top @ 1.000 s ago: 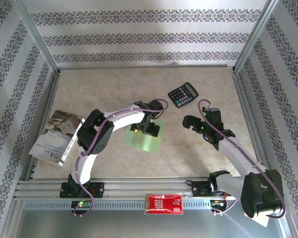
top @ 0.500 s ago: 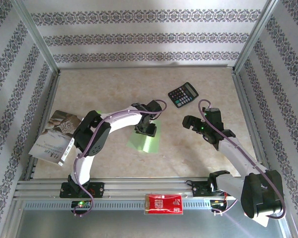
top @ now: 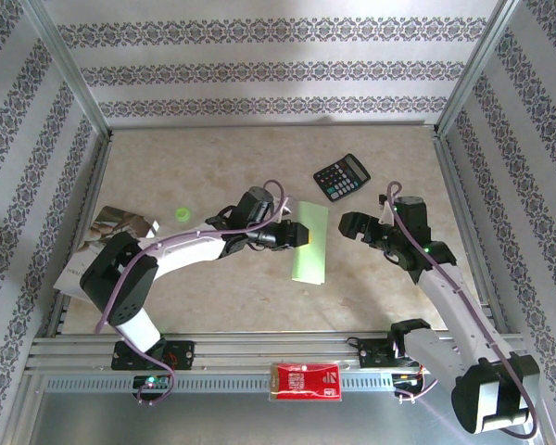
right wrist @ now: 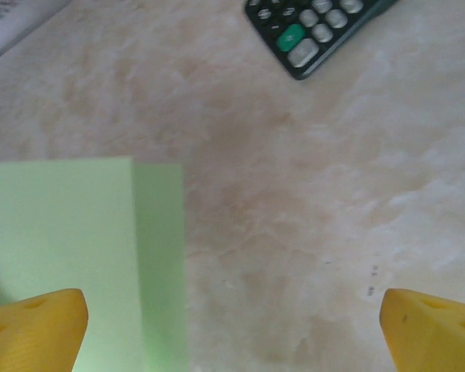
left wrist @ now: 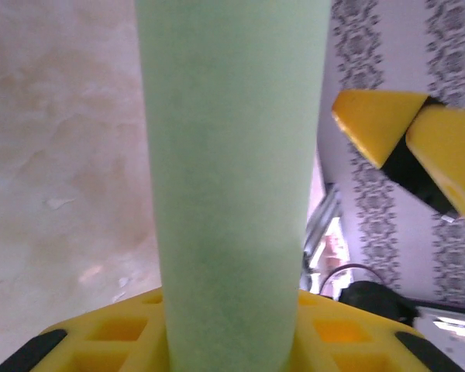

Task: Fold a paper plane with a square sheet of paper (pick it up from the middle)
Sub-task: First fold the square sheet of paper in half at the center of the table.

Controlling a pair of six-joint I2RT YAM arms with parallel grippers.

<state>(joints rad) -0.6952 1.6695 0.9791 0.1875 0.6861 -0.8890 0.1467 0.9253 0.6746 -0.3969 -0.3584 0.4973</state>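
**Top view**
- Sheet point(top: 309, 255): a second ago it lay flat and square on the desk point(top: 213, 158). It now hangs lifted at centre and reads as a narrow strip.
- Left tool point(top: 299, 235): clamped on the sheet's middle from its 9 o'clock side, with the arm raised.
- Right tool point(top: 352, 226): jaws wide and empty, at 3 o'clock of the sheet, near but apart.
- Calculator point(top: 342, 176): at 1 o'clock of the sheet, unmoved.

**Left wrist**
- Sheet point(left wrist: 232, 186): runs from 6 to 12 o'clock, up out of my grip.

**Right wrist**
- Sheet point(right wrist: 62, 256): at 8 o'clock, in two green shades. I cannot tell whether that is a fold or a shadow.
- Calculator point(right wrist: 310, 31): at 1 o'clock.

**Note**
- I judge the pick-up done and the folding still ahead.
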